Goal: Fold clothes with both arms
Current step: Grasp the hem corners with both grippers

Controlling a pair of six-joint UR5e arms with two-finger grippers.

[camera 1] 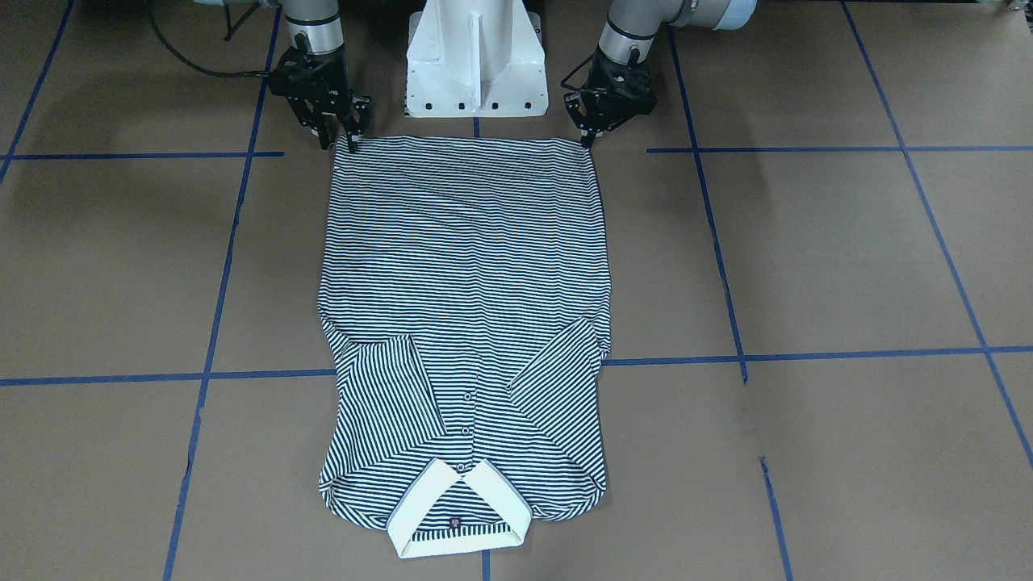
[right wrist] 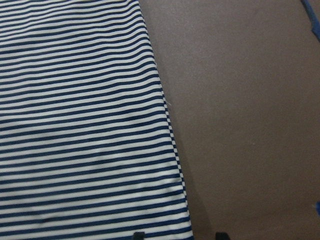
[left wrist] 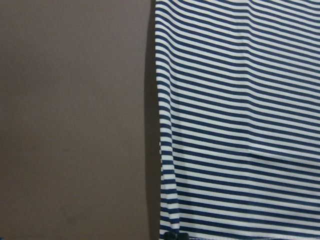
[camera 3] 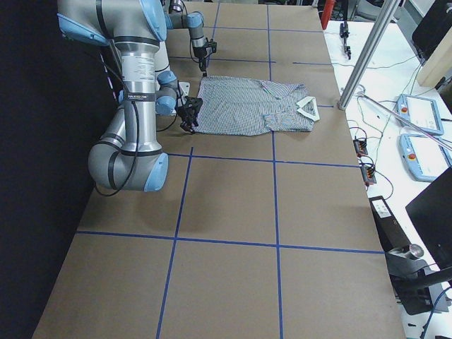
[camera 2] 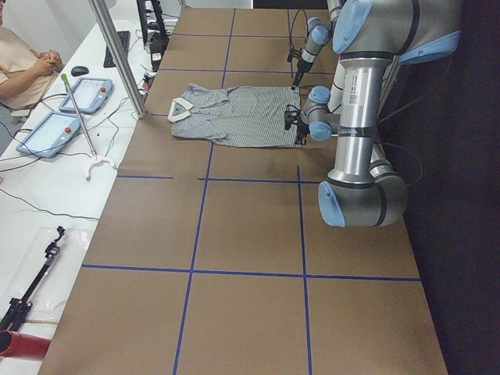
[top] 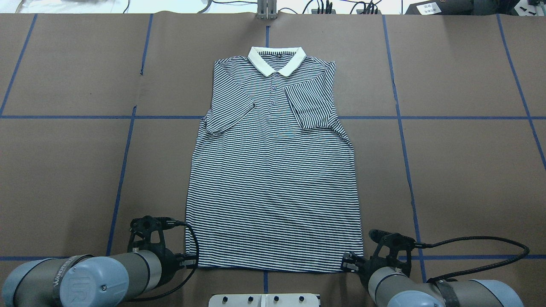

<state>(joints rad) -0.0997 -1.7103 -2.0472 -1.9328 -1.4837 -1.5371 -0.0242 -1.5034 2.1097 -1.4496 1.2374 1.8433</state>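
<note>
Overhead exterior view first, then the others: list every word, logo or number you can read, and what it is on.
"UR": on the light-blue round joint cap of the silver-grey left arm.
Too blurred to read: the lettering on that arm's dark band.
Too small to read: the small dark tag inside the cream collar of the navy-and-white striped polo shirt.
Nothing else is legible.

The polo shirt (top: pixel 273 179) carries thin navy-and-white stripes, with a plain cream collar (top: pixel 277 59). The table (top: pixel 469 179) is brown, gridded with blue tape lines (top: pixel 469 117). The left arm (top: pixel 128 268) and right arm (top: pixel 396 290) are silver-grey with light-blue joint caps (top: pixel 85 283). The left gripper (camera 1: pixel 587 139) and right gripper (camera 1: pixel 345 144) are black. The pedestal base (camera 1: pixel 474 56) is white.
</note>
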